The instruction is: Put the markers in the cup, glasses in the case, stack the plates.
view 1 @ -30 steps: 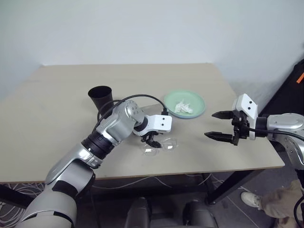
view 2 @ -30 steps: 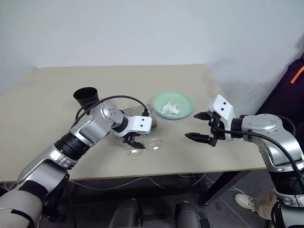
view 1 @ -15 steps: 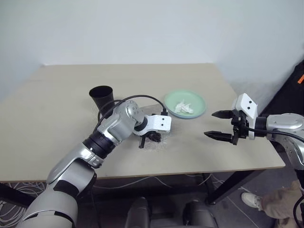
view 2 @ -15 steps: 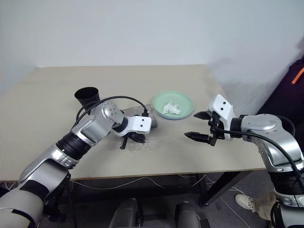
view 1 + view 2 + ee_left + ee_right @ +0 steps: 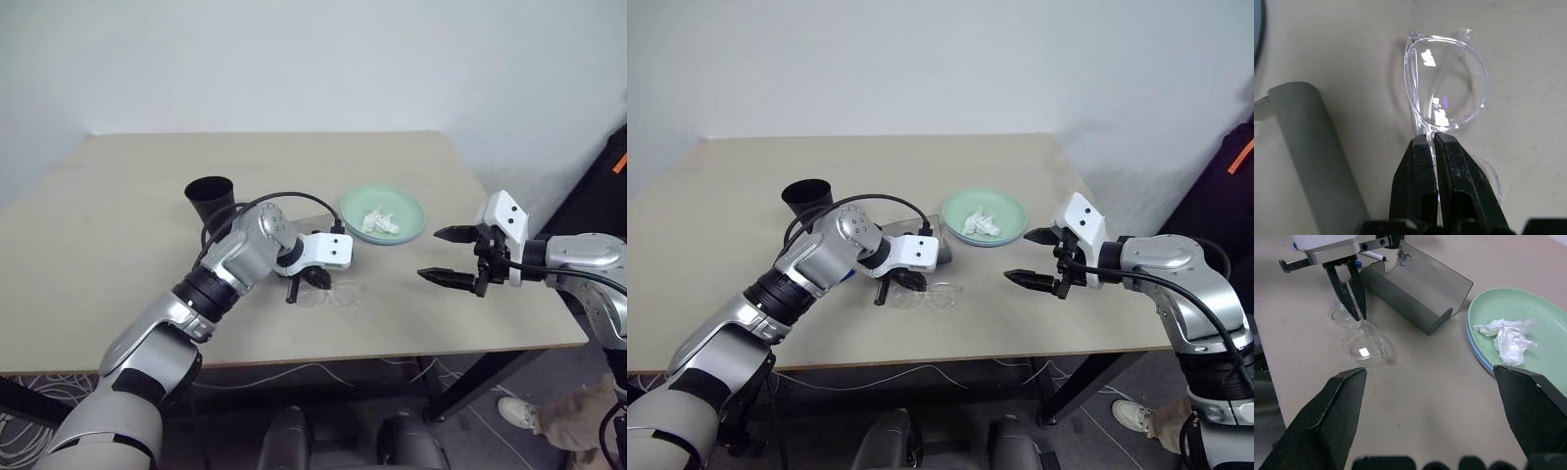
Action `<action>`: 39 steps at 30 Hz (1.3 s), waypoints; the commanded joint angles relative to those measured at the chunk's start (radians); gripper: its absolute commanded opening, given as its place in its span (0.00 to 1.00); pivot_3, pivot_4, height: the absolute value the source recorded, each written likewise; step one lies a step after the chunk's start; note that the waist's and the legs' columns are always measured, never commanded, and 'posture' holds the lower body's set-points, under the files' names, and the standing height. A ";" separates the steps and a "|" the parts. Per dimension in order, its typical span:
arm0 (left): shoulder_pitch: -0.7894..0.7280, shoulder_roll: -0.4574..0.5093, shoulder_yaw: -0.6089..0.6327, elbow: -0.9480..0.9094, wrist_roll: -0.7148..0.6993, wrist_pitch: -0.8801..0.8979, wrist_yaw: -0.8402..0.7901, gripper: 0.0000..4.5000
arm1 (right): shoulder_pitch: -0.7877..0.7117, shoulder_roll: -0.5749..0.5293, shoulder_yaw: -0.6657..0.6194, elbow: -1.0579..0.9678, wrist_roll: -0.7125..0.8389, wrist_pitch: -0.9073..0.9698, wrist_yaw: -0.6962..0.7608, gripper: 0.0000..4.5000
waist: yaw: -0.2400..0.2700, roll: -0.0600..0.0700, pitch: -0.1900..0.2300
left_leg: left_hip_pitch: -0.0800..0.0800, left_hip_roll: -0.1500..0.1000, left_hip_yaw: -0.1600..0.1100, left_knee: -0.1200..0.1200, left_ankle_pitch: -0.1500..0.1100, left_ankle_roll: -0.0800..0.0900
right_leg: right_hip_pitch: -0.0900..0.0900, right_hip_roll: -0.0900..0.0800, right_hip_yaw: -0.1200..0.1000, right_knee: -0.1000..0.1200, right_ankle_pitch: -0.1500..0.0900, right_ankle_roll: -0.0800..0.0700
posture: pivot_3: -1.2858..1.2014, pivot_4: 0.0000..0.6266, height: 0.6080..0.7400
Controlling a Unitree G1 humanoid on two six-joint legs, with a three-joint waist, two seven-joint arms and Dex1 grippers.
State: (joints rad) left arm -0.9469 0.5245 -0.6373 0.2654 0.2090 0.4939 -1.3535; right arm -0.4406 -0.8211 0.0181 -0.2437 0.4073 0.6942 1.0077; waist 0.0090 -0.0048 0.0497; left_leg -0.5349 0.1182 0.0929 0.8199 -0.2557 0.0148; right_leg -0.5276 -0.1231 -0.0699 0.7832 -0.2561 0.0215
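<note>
Left gripper (image 5: 1431, 142) pinched on bridge of clear transparent-framed glasses (image 5: 1447, 93), frame centre; right gripper (image 5: 443, 257) wide, mid-right.

A plain beige rectangular tabletop (image 5: 127, 196) on black metal legs (image 5: 468, 384) stands against a bare, pale grey-white wall (image 5: 294, 59). Evenly lit. Thin cables (image 5: 294, 374) hang beneath its front edge, above a grey floor (image 5: 549, 367).

Bright even light, soft shadows, pics sharp, lens glare
</note>
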 commanded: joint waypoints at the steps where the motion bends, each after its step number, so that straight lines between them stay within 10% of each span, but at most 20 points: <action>1: -0.076 -0.009 0.069 0.017 -0.033 -0.010 -0.014 0.01 | -0.036 -0.004 -0.012 0.002 0.005 -0.020 0.005 1.00 | 0.000 0.000 0.000 | 0.000 0.000 0.000 0.000 0.000 0.000 | 0.000 0.000 0.000 0.000 0.000 0.000 | 0.52 0.00 0.31; 21: -0.293 -0.113 0.179 0.722 0.044 -0.279 0.315 0.01 | -0.084 0.028 0.008 0.040 0.002 -0.029 -0.005 1.00 | 0.000 -0.003 0.002 | -0.001 0.000 0.000 0.000 0.000 0.001 | -0.001 0.000 0.000 0.000 0.000 0.000 | 0.52 0.00 0.31; 39: -0.209 -0.155 0.173 0.755 0.077 -0.313 0.333 0.01 | -0.077 0.040 0.012 0.020 0.007 -0.022 -0.016 1.00 | 0.000 -0.006 0.004 | -0.003 -0.001 0.000 0.001 -0.001 0.002 | -0.001 0.000 0.000 0.001 0.000 0.000 | 0.52 0.00 0.31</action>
State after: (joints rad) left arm -1.1533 0.3735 -0.4809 1.0450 0.2794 0.1776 -1.0060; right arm -0.5010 -0.7792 0.0508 -0.1932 0.4024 0.6745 0.9991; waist 0.0088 -0.0110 0.0535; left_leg -0.5375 0.1172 0.0925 0.8209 -0.2569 0.0167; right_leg -0.5288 -0.1233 -0.0700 0.7839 -0.2560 0.0216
